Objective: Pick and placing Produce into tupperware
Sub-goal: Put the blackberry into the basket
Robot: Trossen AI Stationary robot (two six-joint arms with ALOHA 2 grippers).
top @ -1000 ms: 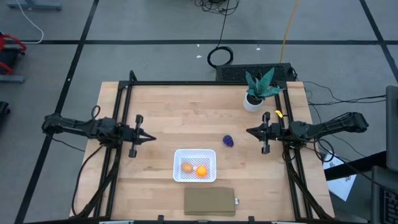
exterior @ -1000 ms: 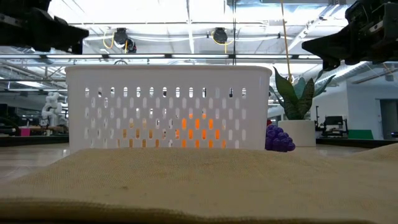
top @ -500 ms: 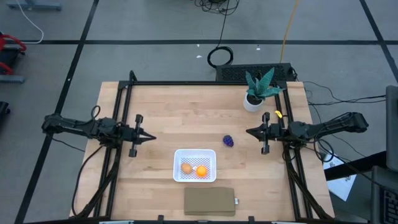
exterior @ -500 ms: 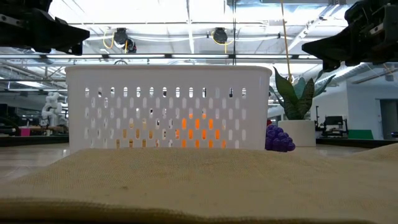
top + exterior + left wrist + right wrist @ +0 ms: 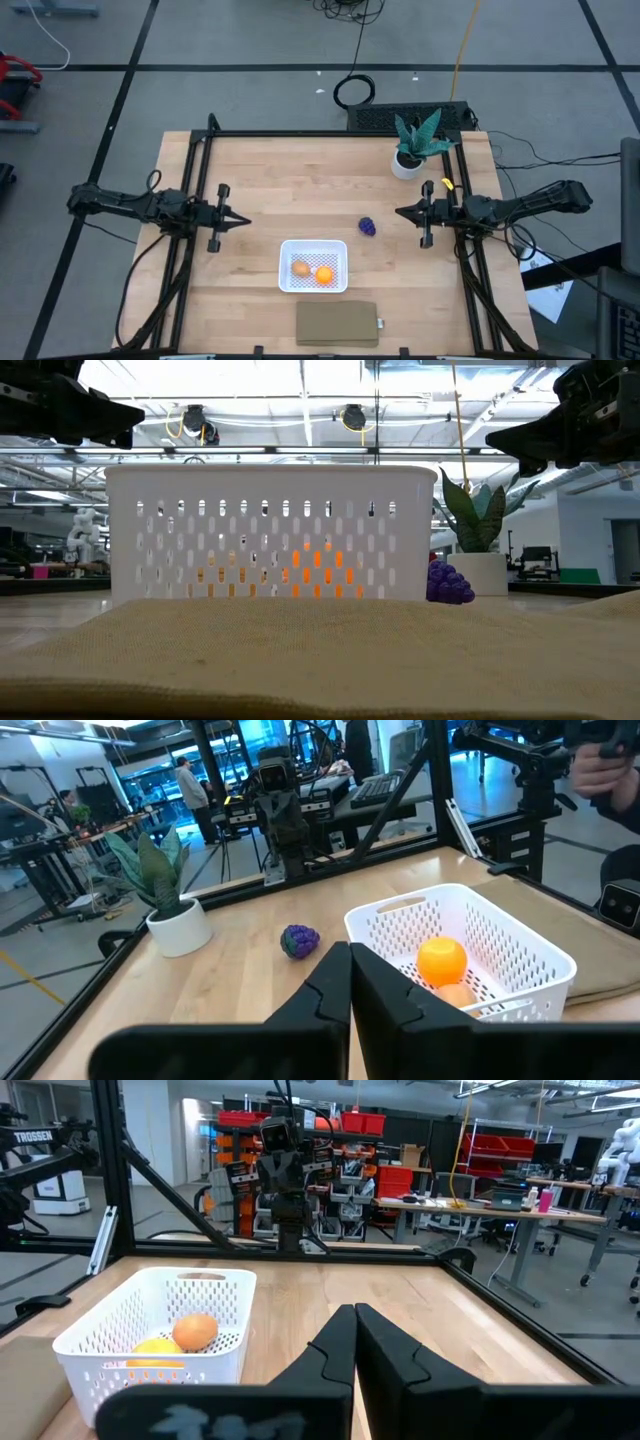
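- Low view partly hides your tan piece (image 5: pixel 300 268) behind the tupperware (image 5: pixel 270 535) wall.
- Purple piece (image 5: pixel 368 227) lies outside, near the potted plant (image 5: pixel 412 147).
- Left gripper (image 5: pixel 243 222) and right gripper (image 5: pixel 400 212): both closed, empty.

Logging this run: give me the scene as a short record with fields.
container: white perforated basket near the table's front middle
inside container: orange piece and tan-brown piece
outside container: purple piece on the wooden table, between basket and right gripper
left gripper: shut, empty, over the table's left side
right gripper: shut, empty, over the table's right side
other items: potted plant; brown pad
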